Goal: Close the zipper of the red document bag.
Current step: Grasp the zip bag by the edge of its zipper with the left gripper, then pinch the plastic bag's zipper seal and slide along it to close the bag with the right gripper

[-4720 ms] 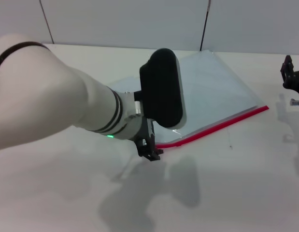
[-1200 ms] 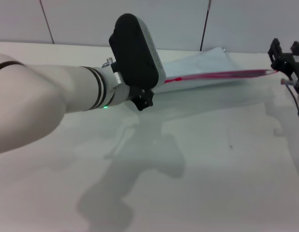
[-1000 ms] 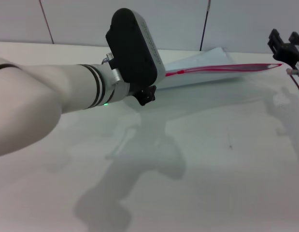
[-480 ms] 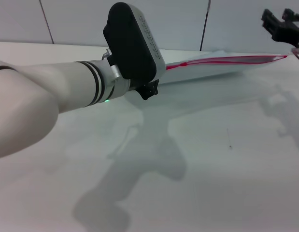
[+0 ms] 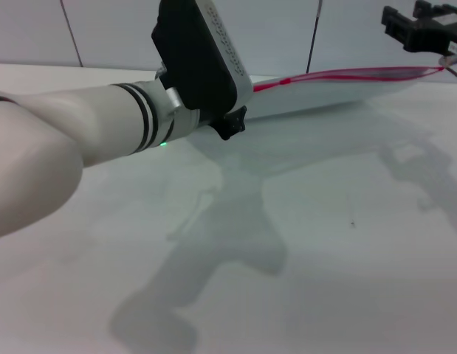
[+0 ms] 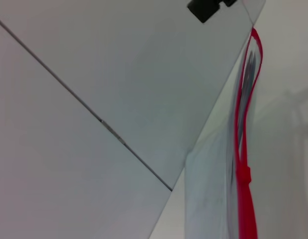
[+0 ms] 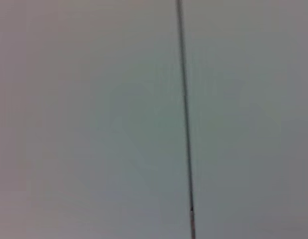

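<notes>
left end effector (image 5: 229, 124) at the near-left end of the red document bag (image 5: 324, 94), finger state cannot be told | right end effector (image 5: 420, 29) above the bag's far-right end, grip unclear | bag raised off the tabletop (image 5: 324, 243), zipper (image 5: 346, 74) along its upper edge, partly gaping

Translucent, glossy plastic for the red document bag (image 5: 339, 92); smooth red plastic zipper (image 5: 346, 74); matt, smooth white bench (image 5: 324, 243).
</notes>
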Controlling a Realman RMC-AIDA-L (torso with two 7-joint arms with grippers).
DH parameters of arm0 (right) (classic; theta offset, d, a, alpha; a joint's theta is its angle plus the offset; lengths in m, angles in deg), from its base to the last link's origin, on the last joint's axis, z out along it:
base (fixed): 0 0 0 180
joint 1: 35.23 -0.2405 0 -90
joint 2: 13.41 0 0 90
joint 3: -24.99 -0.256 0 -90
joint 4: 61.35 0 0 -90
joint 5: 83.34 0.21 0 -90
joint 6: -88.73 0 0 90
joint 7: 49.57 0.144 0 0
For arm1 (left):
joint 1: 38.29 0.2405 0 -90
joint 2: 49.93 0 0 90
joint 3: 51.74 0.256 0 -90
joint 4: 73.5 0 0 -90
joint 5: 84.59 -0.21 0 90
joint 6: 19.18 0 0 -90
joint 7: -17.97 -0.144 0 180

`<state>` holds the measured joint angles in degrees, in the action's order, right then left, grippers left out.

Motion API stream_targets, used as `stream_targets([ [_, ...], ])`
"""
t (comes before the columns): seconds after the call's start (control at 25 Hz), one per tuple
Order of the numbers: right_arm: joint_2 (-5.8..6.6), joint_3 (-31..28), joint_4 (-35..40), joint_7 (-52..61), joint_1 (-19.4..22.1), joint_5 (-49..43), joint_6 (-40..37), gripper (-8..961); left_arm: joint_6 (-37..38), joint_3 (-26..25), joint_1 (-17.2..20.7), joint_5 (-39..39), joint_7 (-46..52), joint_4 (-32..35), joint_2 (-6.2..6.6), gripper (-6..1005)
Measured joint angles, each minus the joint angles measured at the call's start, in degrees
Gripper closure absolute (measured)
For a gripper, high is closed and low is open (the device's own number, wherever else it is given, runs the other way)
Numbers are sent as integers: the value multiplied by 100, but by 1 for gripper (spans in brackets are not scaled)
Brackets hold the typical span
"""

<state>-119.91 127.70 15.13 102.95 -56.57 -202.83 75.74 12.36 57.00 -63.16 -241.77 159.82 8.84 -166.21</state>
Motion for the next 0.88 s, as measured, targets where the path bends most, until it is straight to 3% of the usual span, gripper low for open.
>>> stream_targets([
  [0.12, -326, -637, 232, -912, -29, 41, -854, 429, -5, -14, 0, 4, 0, 13, 0, 942],
  [0.24, -849, -1529, 350, -1912, -88, 53, -1740, 430, -9, -19, -1, 10, 0, 33, -1, 942],
  [0.28, -941, -1750, 354, -2214, -136, 126, -2039, 430, -10, -19, -4, 13, 0, 51, -3, 942],
  [0.32, -981, -1906, 346, -2412, -183, 221, -2258, 430, -10, -19, -7, 15, 0, 71, -4, 942],
  [0.44, -923, -2069, 196, -2865, -377, 621, -2783, 430, -10, -18, 2, 22, 0, 159, -5, 942],
  [0.56, -944, -2185, 152, -3352, -451, 706, -3129, 432, -9, -19, 34, 23, 0, 203, 1, 942],
  [0.88, -944, -1909, 282, -4736, -493, 717, -3497, 436, -7, -20, 49, 22, 0, 280, 9, 943],
])
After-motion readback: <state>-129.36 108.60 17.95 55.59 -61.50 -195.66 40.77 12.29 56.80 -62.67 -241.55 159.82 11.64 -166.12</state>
